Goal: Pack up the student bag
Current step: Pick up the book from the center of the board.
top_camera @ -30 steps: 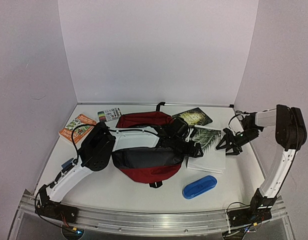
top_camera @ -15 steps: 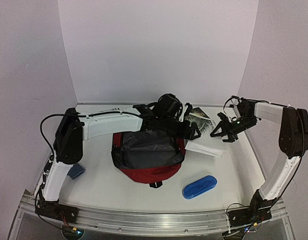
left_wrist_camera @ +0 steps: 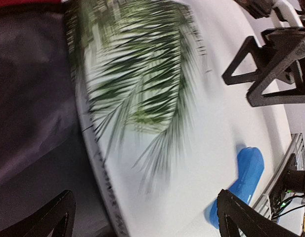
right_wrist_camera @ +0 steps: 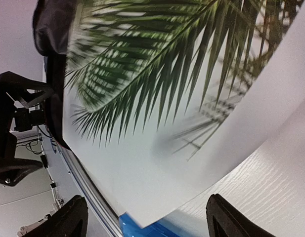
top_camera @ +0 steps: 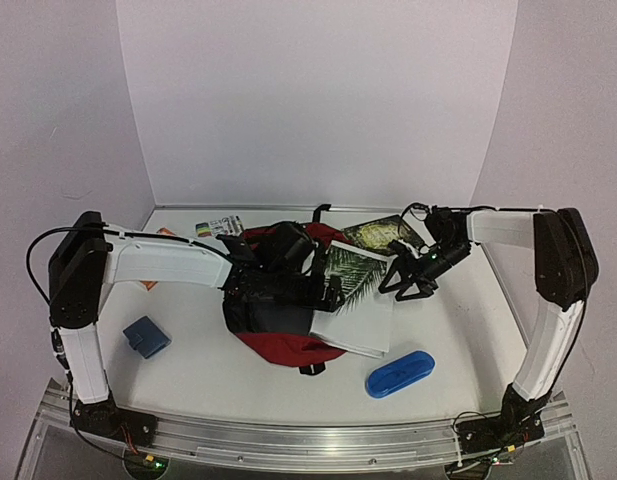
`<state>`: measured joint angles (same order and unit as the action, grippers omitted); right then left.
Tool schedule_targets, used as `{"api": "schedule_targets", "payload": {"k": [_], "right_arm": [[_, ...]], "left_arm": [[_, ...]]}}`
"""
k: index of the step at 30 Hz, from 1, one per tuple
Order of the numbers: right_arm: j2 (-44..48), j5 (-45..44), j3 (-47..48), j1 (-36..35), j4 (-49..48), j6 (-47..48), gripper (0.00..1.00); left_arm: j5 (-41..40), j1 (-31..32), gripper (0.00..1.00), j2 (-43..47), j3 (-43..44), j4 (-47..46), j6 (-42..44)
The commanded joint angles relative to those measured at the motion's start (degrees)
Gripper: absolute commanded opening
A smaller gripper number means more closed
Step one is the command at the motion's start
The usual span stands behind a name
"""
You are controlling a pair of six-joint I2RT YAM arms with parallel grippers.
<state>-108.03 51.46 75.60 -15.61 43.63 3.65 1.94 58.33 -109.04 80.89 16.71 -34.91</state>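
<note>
The left arm is still reaching across the student bag (top_camera: 276, 347), and the palm-leaf book (top_camera: 356, 300) is now lying tilted over the bag's right side rather than flat on the table beside it. The right gripper (top_camera: 406, 283) is sitting further left than before, just beside the book's right edge.

The bag is lying in the middle of the table under the left wrist, with its grey lining facing up and dark red fabric showing at the near and far ends. The left gripper (left_wrist_camera: 142, 219) is hanging over the book's left edge where it crosses the lining, with its fingers spread wide and nothing pinched between them. In the right wrist view the right gripper's fingers are also standing wide apart, with the leaf cover filling the space ahead of them.

A blue oblong case (top_camera: 400, 373) is lying near the front edge, right of the bag. A small blue block (top_camera: 146, 336) is sitting to the bag's left. A dark book (top_camera: 376, 232) and a colour card (top_camera: 218, 227) are resting near the back wall.
</note>
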Motion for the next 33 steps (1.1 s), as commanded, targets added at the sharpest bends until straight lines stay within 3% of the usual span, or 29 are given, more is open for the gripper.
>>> {"api": "schedule_targets", "payload": {"k": [1,7,16,24,29,33], "right_arm": [[-3.2,-3.8,-1.0,0.6,-1.2,2.1,0.86],[-6.7,-3.1,-1.2,0.6,-1.7,2.9,0.91],[-10.9,1.3,-1.1,0.6,-3.3,2.9,0.83],[-11.5,4.9,-1.3,0.5,-3.9,3.0,0.79],[-10.5,5.9,-1.9,0.5,-4.3,3.1,0.75],[-9.5,7.7,-2.3,0.6,-4.4,3.4,0.64]], "left_arm": [[1.1,-2.3,1.0,5.2,-5.1,-4.3,-4.2],[6.2,-2.7,1.0,4.6,-8.6,-8.7,-5.4],[19.8,-3.7,0.96,-1.8,-7.1,-19.6,-6.4],[20.9,-3.7,0.94,-5.7,-2.1,-18.3,-7.3],[22.0,-3.6,0.83,-4.1,-3.3,-22.1,-8.0],[22.9,-3.3,0.72,-1.1,-5.0,-25.9,-7.3]]}}
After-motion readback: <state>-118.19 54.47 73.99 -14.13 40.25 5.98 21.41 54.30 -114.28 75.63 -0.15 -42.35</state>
